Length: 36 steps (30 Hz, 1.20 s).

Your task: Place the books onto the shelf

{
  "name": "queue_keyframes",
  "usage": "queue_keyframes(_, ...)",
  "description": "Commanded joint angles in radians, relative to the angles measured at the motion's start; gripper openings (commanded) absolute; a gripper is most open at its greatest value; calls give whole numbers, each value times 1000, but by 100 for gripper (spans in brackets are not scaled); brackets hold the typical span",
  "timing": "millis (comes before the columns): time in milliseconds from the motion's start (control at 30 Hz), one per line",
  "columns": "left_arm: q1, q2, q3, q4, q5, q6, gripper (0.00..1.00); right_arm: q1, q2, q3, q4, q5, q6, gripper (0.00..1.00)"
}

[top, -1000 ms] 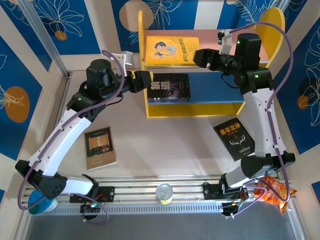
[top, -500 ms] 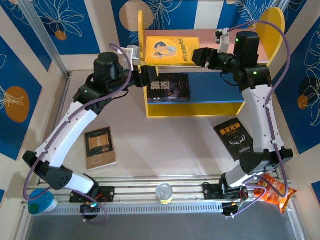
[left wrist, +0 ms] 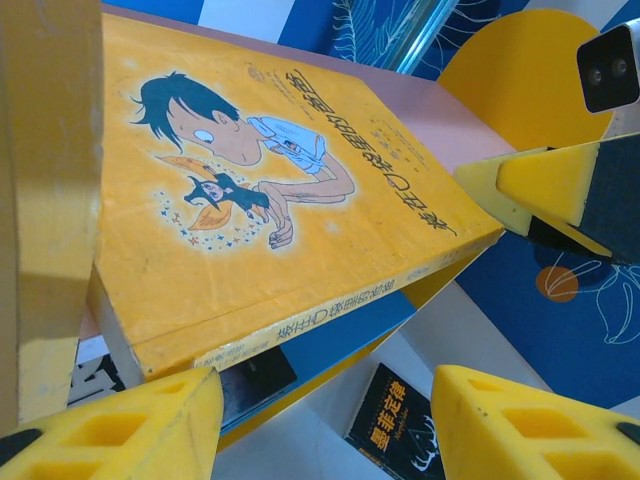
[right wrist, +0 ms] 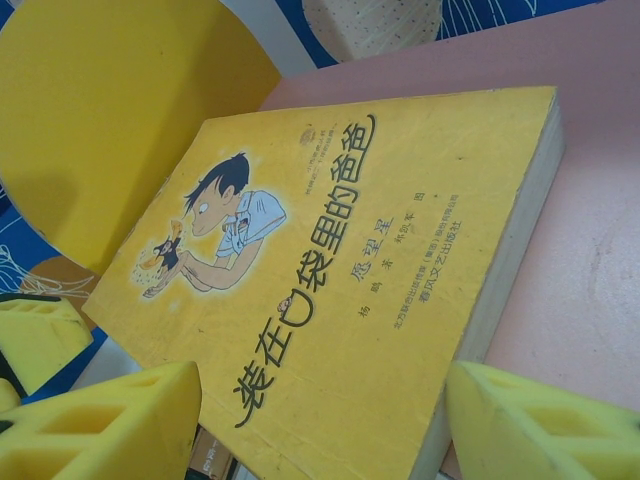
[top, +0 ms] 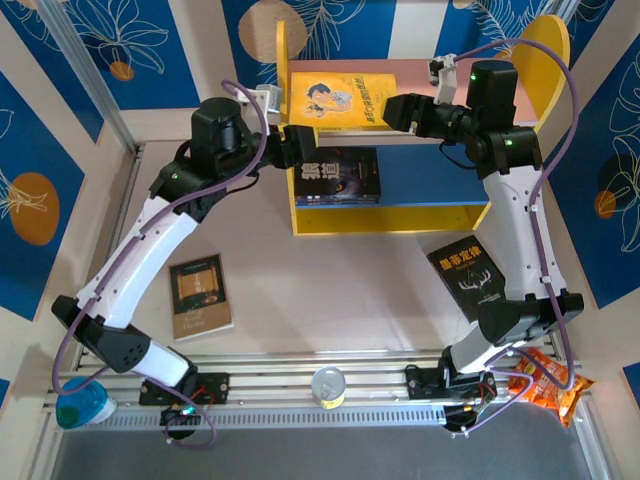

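Note:
The shelf (top: 440, 215) stands at the back, with yellow side panels, a pink upper board (right wrist: 600, 240) and a blue lower part. A bright yellow cartoon book (top: 340, 100) lies flat on the pink board. My left gripper (top: 290, 146) is open at that book's (left wrist: 250, 200) left front corner. My right gripper (top: 400, 110) is open at the book's (right wrist: 340, 300) right end, its pads on either side of that end. A black book (top: 338, 176) lies on the lower tier. Another black book (top: 470, 276) and a tan book (top: 200, 294) lie on the table.
An orange snack bag (top: 548, 386) lies by the right arm's base. A teal cup (top: 80, 408) and a small clear jar (top: 328, 386) sit on the near rail. Blue patterned walls close in the back and sides. The shelf's round-topped panel (left wrist: 520, 80) rises behind my right fingers (left wrist: 545, 185).
My left arm has shifted slightly, keeping its gripper at the yellow book's left corner. My right gripper has barely moved. The books have not moved.

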Motion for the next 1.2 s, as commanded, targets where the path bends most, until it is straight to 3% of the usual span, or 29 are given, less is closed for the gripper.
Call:
queue_keyframes(0, -10, 16, 36, -12, -16, 22, 57, 10, 17, 29, -4, -31, 1, 66)
queue_keyframes(1167, -11, 58, 66, -16, -71, 32, 57, 6, 73, 55, 62, -62, 25, 67)
